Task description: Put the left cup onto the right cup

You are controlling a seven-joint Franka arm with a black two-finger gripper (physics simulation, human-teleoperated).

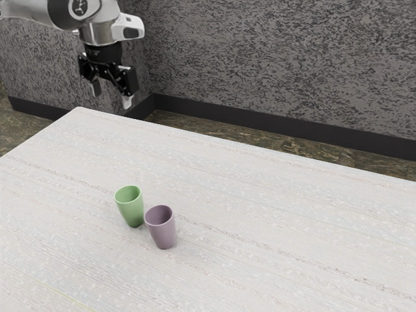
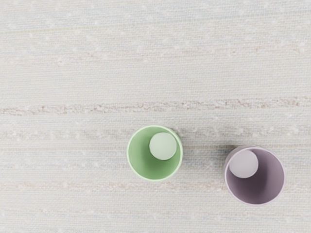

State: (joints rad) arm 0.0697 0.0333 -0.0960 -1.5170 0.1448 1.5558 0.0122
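Observation:
A green cup (image 1: 130, 205) stands upright on the pale table (image 1: 273, 214), on the exterior view's left of a purple cup (image 1: 160, 225), which also stands upright and nearly touches it. From above, the green cup (image 2: 154, 153) and the purple cup (image 2: 254, 175) show their open mouths with a small gap between them. My gripper (image 1: 111, 93) hangs high above the table's far left corner, well away from both cups. Its fingers are spread, open, with nothing between them.
A dark speckled wall (image 1: 279, 58) with a black baseboard runs behind the table. A brownish floor strip (image 1: 292, 146) lies beyond the table's far edge.

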